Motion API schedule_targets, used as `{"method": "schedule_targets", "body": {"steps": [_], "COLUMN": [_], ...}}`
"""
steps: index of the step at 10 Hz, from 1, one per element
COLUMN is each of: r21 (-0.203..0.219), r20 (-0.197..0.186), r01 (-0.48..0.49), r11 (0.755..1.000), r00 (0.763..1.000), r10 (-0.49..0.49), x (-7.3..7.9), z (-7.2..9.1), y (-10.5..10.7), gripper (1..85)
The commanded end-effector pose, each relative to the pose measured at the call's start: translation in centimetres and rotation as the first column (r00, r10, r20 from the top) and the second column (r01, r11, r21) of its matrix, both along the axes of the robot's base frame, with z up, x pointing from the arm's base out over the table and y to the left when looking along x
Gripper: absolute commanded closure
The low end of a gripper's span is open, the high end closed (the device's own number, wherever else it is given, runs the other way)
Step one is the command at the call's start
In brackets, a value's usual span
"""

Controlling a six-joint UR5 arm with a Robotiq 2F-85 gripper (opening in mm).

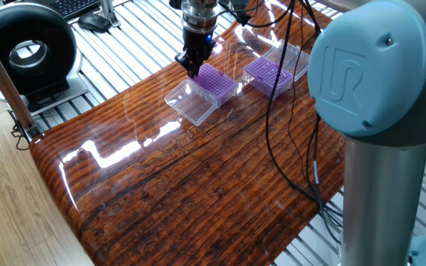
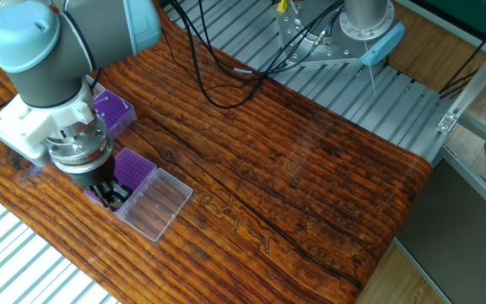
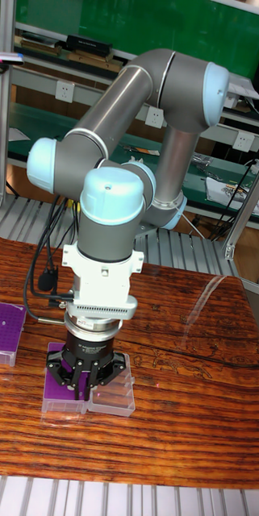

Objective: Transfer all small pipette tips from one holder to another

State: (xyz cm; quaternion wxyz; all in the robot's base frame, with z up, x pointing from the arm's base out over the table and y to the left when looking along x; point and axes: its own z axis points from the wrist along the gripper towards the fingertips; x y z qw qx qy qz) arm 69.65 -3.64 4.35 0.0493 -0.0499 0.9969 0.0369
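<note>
gripper [image 1: 194,69]: it points straight down over the near purple box, at the edge where the box meets its clear lid; seen in the upper middle of one fixed view, at the left [image 2: 112,196] in the other fixed view, and low in the middle [image 3: 84,387] of the tall fixed view.
jaws: the dark fingers stand close together, but i cannot tell if they are closed or if they grip something.
near purple box [image 1: 217,80]: on the wooden table, with a clear lid [image 1: 191,103] lying open and flat beside it, touching it.
far purple box [image 1: 268,74]: near the first one, more to the right in one fixed view; it also has a clear lid [image 1: 293,59] behind it.
small pipette tips [image 1: 271,72]: they show as small whitish pieces on top of the far purple box; several single tips can be seen.
wooden table [image 1: 198,185]: dark, glossy, with strong reflections.
black cables [image 1: 272,111]: they hang over the table from the upper part of the frame.
</note>
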Motion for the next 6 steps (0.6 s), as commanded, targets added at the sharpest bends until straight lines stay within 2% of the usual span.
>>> {"method": "schedule_targets", "body": {"steps": [1, 2, 3, 5, 6], "r21": [0.012, 0.015, 0.025, 0.026, 0.019], "r20": [0.004, 0.006, 0.011, -0.001, -0.015], "r01": [-0.005, 0.014, 0.048, 0.048, 0.038], "r11": [1.000, 1.000, 0.999, 0.998, 0.999], "r00": [1.000, 1.000, 0.999, 0.999, 0.999], "r10": [0.005, -0.014, -0.048, -0.048, -0.038], "x": [0.0, 0.1, 0.3, 0.2, -0.1], "z": [0.1, 0.0, 0.0, 0.5, 0.9], "y": [-0.4, 0.1, 1.0, 0.7, -0.3], "gripper": [65.3, 67.3, 76.0, 80.7, 81.7]}}
